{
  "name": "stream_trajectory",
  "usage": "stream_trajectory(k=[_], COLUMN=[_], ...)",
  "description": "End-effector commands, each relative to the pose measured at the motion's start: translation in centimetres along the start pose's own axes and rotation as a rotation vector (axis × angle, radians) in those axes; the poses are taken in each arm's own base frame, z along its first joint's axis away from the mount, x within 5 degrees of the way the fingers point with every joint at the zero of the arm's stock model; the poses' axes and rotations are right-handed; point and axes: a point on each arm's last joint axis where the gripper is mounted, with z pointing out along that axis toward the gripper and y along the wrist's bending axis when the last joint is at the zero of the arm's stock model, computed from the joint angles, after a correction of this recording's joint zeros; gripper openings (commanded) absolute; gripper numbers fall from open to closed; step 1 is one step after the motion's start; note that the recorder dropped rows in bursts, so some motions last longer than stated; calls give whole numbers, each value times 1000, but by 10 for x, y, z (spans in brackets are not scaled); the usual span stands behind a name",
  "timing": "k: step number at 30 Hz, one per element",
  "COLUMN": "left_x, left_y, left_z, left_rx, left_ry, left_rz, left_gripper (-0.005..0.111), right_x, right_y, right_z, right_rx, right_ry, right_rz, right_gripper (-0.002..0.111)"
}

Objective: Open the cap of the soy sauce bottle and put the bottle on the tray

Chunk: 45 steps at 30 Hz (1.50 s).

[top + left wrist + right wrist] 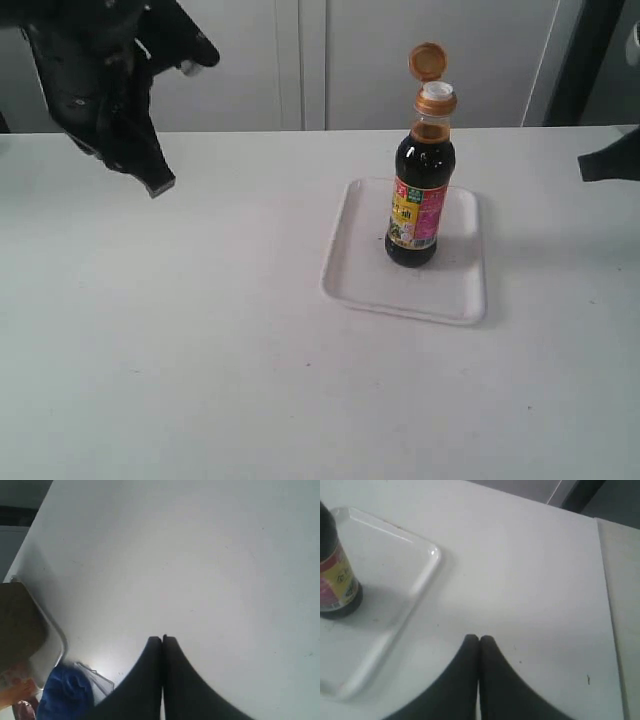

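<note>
The soy sauce bottle [418, 205] stands upright on the white tray [362, 270], right of the table's middle. Its copper-orange cap [428, 61] is flipped up on its hinge, showing the white spout [436, 90]. In the right wrist view the bottle's lower part [335, 582] shows on the tray [415, 575]. My left gripper [158, 184] hangs shut and empty above the table at the far left, well away from the bottle; its tips [162, 638] are pressed together. My right gripper [479, 639] is shut and empty over bare table right of the tray, and only its dark edge [608, 158] shows at the exterior view's right border.
The white table [200, 350] spreads around the tray. Pale cabinet doors [300, 60] stand behind it. In the left wrist view a blue object [67, 692] and a tray-like white rim [52, 635] lie beside the table. A table edge seam [605, 605] runs near my right gripper.
</note>
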Motion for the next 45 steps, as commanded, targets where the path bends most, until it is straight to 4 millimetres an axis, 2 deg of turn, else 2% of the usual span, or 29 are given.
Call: stream_trajectory(k=[1, 5, 11, 20, 30, 38, 45], left_x=[18, 28, 47, 87, 124, 151, 170], left_y=[8, 11, 17, 8, 1, -4, -11], left_z=[-31, -49, -65, -67, -70, -74, -77], left_rx=[73, 137, 134, 135, 112, 112, 146], left_ry=[-39, -72, -90, -249, -446, -524, -635], left_rz=[-69, -113, -137, -175, -253, -299, -356], left_gripper=[0, 0, 0, 0, 0, 0, 0], right_x=[-1, 3, 5, -4, 12, 28, 52], right_y=[-2, -2, -3, -5, 2, 15, 22], right_z=[-11, -17, -38, -87, -140, -161, -180], right_rx=[-22, -33, -18, 52, 101, 9, 23], right_ry=[128, 220, 230, 11, -286, -377, -461], right_rz=[-58, -78, -92, -27, 30, 159, 157], right_gripper=[0, 0, 0, 0, 0, 0, 0])
